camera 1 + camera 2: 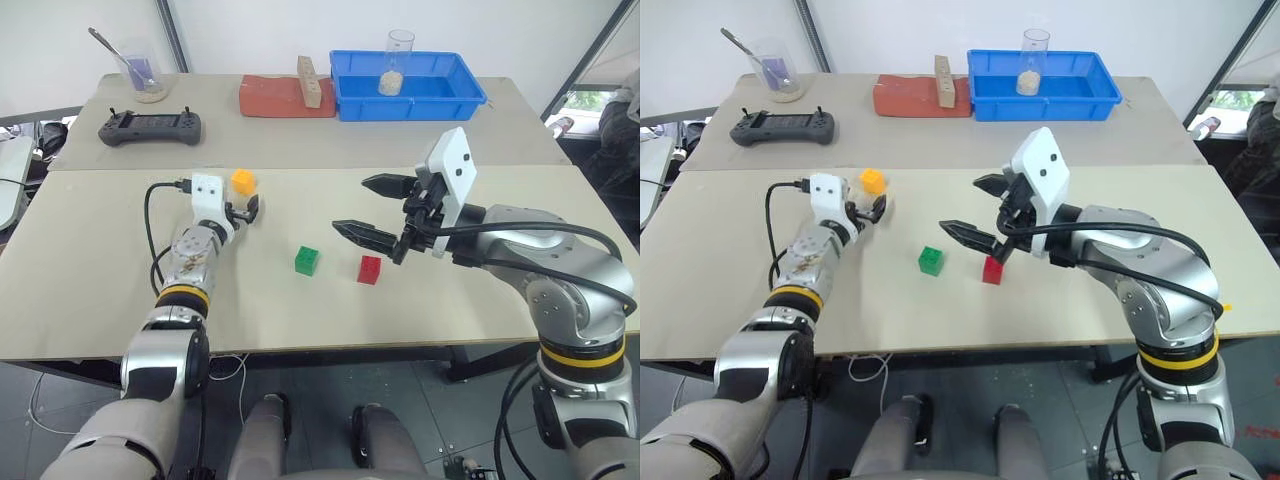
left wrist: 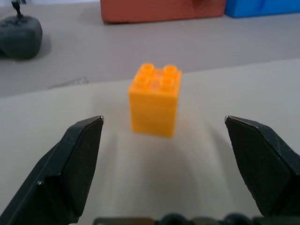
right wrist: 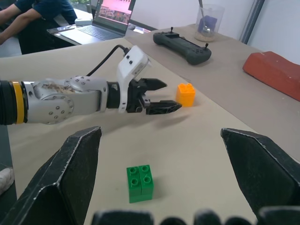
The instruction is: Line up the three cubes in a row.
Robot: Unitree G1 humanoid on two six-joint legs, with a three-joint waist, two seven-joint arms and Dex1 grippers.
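Near edge of the surface: the green cube and the red cube are set side by side with a gap between, studs up, both sitting slightly skewed to the surface edge; no long axis is to be made out on any cube. The right tool is held above them, raised off the surface, fingers spread wide, nothing gripped, pointed toward the robot's left. Farther back and to the left, the orange-yellow cube is seen, studs up, well apart from the other two. The left tool is laid low just short of it, aimed at it, fingers wide apart and empty. In the left wrist view the orange-yellow cube is framed between the two fingers, untouched, one flat face turned toward the camera. The right wrist view takes in the left tool, the green cube and a person at a laptop. Far side: a black controller, a red slab, a blue bin.
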